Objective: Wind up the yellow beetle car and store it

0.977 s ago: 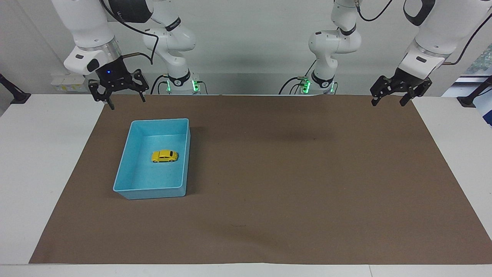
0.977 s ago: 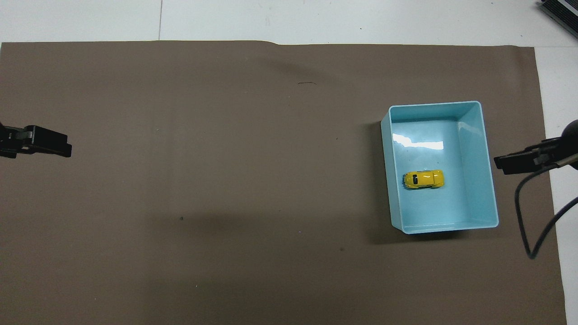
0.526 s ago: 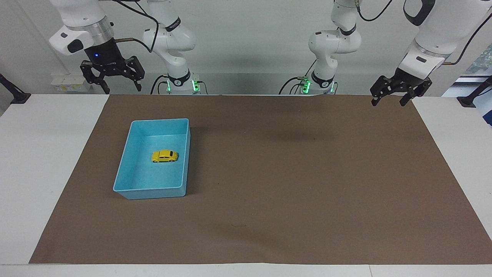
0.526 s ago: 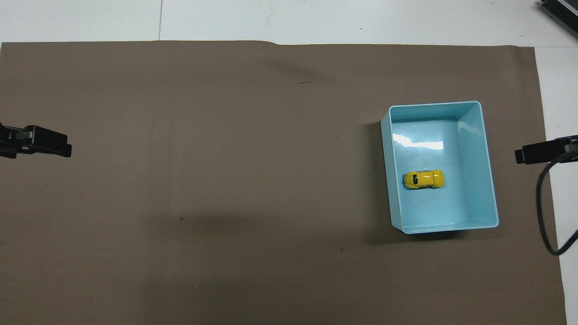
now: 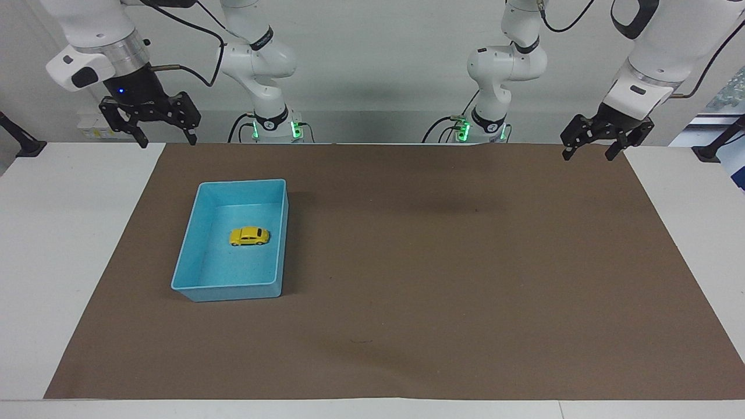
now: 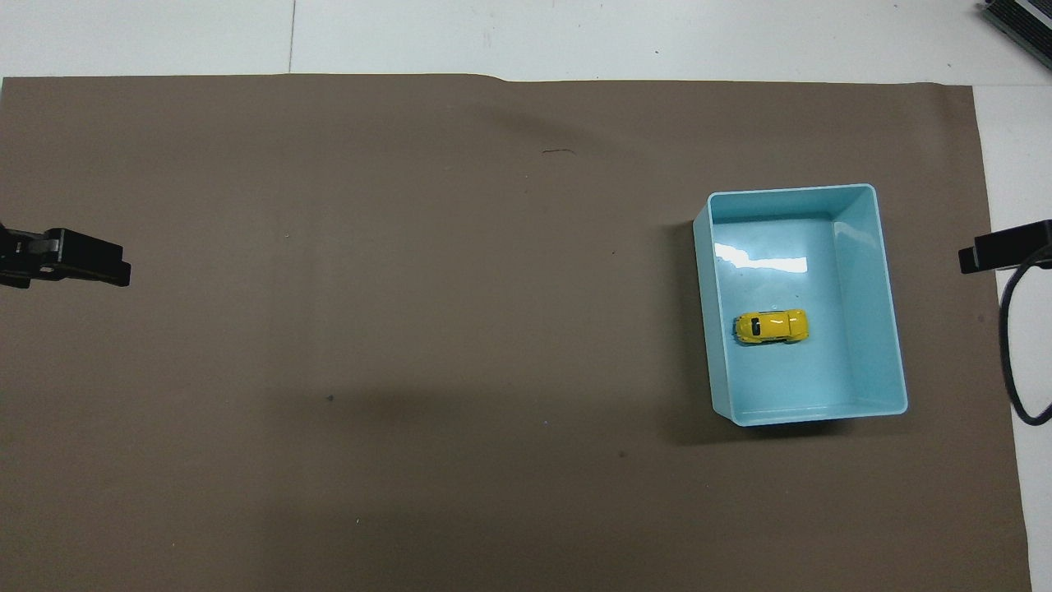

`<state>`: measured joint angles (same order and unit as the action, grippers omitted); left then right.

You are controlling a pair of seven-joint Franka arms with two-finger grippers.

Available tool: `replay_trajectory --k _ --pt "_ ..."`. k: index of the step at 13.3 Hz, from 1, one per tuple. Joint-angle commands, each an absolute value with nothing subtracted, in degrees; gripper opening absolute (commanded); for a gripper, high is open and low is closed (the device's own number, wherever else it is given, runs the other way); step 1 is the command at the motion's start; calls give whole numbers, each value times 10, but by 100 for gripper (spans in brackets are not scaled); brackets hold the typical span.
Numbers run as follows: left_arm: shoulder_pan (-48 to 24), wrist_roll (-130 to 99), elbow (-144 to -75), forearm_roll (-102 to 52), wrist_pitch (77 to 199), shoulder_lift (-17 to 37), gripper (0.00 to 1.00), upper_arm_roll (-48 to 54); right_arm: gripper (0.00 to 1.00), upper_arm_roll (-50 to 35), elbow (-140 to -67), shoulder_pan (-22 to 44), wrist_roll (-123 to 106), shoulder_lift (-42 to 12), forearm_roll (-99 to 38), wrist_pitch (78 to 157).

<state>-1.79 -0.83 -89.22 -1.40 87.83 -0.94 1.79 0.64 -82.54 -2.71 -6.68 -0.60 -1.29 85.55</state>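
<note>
Facing view: the small yellow beetle-shaped toy car rests inside the light-blue rectangular plastic bin on the brown mat. Left hand and right hand, both open and empty, hang above the mat's side edges.

You see a glossy yellow car with a smooth painted-looking shell, lying in a smooth, shiny light-blue plastic bin whose floor catches glare toward twelve o'clock. Under it lies a matt brown paper-like mat on a smooth white table.
</note>
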Motion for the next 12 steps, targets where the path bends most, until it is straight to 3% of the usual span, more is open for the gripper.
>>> replay_trajectory --k 1,12 --pt "-11 -9 -895 -5 872 -16 100 23 100 -2 -811 -27 -54 -7 -18 845" --pt "-11 -9 -895 -5 872 -16 100 23 100 4 -813 -34 -55 -3 -14 844"
